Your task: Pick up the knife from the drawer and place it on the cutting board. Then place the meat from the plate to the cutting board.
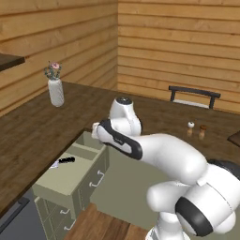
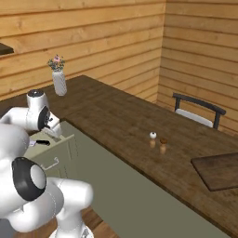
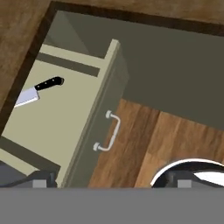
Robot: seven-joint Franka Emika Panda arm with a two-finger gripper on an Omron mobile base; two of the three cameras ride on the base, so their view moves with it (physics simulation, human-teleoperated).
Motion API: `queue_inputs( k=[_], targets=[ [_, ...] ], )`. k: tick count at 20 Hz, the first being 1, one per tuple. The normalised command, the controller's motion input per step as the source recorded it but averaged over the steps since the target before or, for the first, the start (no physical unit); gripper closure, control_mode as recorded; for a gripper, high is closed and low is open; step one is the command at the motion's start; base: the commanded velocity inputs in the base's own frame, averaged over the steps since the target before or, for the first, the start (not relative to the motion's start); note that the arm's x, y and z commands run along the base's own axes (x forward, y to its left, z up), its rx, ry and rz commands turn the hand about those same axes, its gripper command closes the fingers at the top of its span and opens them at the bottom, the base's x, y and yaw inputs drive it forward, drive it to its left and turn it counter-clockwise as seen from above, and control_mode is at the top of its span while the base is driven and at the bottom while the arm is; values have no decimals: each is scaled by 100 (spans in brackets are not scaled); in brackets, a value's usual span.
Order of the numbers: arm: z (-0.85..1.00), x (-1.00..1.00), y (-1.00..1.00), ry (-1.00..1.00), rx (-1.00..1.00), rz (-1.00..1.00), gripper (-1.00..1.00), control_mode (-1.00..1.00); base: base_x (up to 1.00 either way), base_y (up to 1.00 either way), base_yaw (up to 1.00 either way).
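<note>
Hand view gives you the clearest read: the drawer (image 3: 57, 127) stands pulled open, and the knife (image 3: 38, 90) lies flat on its pale floor toward one side, black handle and silver blade both plain to see, with nothing touching it. You can also find the knife in the left base view (image 1: 63, 161), resting in the open drawer (image 1: 70, 176) well below and to the side of the arm's wrist. The gripper (image 3: 109, 183) looks down from above the drawer front and its small metal handle (image 3: 109, 131), but only the dark stubs of its fingertips show at the bottom edge, so you cannot tell whether the jaws are spread or closed; nothing appears between them. By the look of things, the drawer is open and that is all that is settled: the knife is not yet picked up, and the cutting board (image 2: 221, 171) at the far end of the dark wooden counter (image 2: 121, 116) is bare where it shows. You still have the grasp, the carry to the board, and then the whole meat step ahead. No writing, brand or label can be read on the drawer, the knife, the vase (image 1: 56, 91) or the two small shakers (image 2: 158, 141).
</note>
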Motion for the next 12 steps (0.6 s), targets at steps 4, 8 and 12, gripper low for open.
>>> queue_inputs(
  k=[4, 8, 12],
  targets=[
    [-48, 1, 57, 0, 0, 0, -100, -100, 0, 0, 0],
    [-16, 0, 56, -6, 0, 0, -100, -100, 0, 0, 0],
    [-1, 4, 46, -6, 0, 10, -100, -100, 0, 0, 0]
  ],
)
